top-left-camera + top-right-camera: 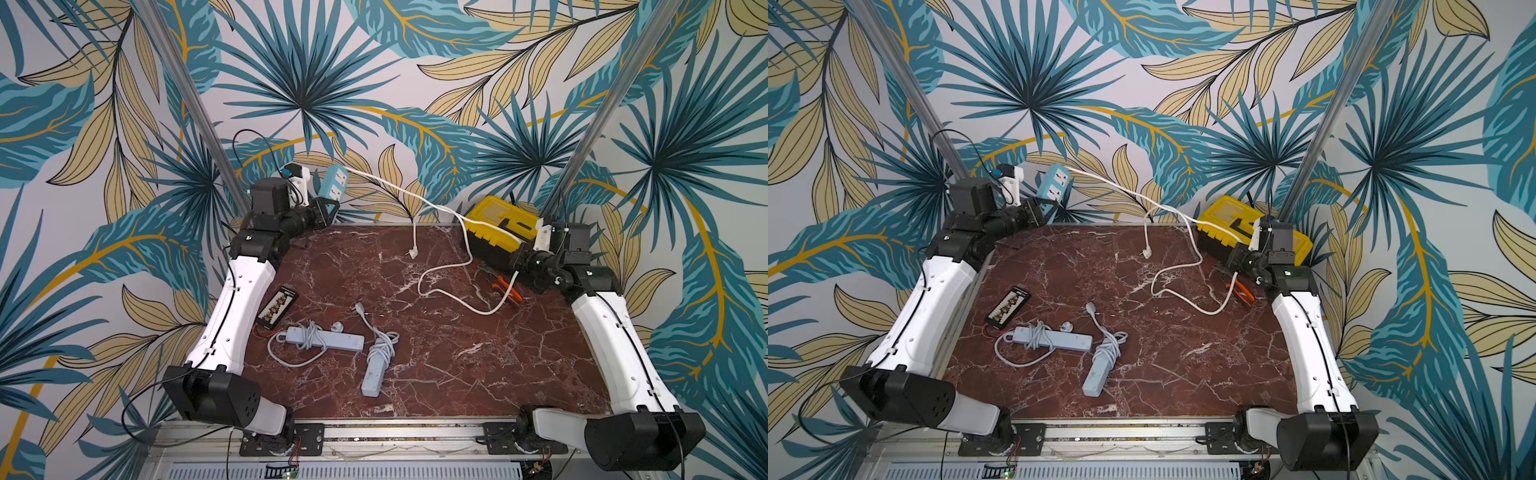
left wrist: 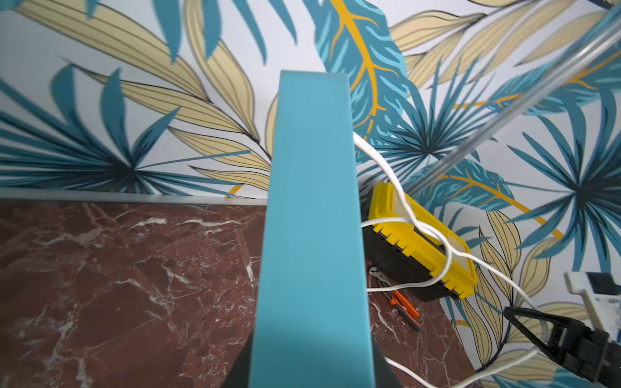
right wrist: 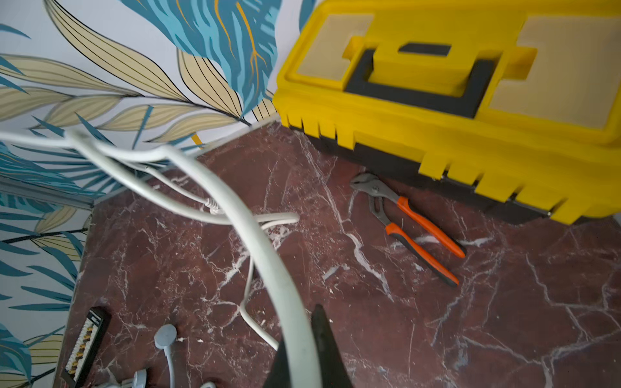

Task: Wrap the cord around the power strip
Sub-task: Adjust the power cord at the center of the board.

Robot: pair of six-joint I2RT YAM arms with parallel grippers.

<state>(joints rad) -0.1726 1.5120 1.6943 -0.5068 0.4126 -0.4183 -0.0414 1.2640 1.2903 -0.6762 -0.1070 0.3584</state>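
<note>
While the cord sags, strip and cord are gripped

Since my left claw is clamped on the blue power strip, it sits upper left of centre, raised near the table's far edge. My right claw pinches the white cord beside the toolbox, right of centre. Bare table fills the lower right.

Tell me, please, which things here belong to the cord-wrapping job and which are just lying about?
Job:
- teal power strip, held by the left gripper
- white cord, pinched by the right gripper

Lying about:
- yellow toolbox
- orange pliers
- black terminal board
- wrapped grey power strip
- second grey strip
</note>
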